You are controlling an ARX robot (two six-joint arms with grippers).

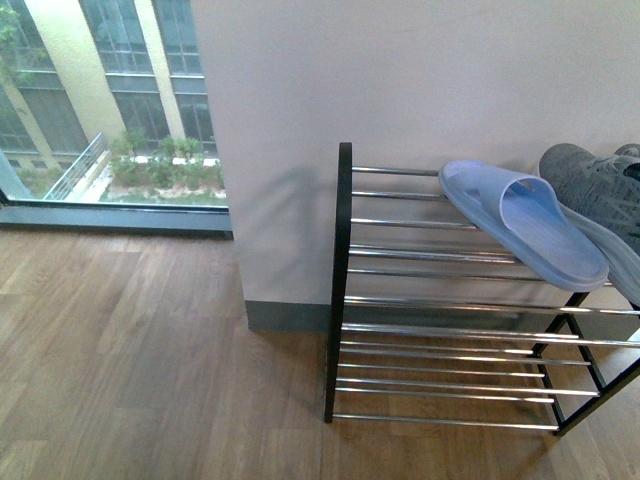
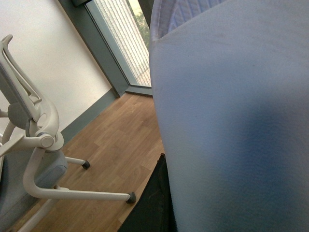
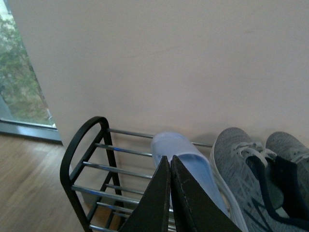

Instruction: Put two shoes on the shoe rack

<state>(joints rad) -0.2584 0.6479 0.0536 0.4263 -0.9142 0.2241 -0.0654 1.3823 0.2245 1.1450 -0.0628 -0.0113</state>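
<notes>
Blue slipper [image 1: 525, 222] beside sneakers [image 1: 598, 185] on rack [image 1: 345, 280].

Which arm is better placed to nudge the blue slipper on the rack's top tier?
Probably right: the blue slipper shows just past the fingers in its wrist view, so it is very close. The left gripper is shut and has no rack in view.

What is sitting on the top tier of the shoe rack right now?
On the shoe rack's top rods lie a blue slipper and, beside it, two grey sneakers. The front view crops the rack's far end, so anything past the sneakers is unseen.
</notes>
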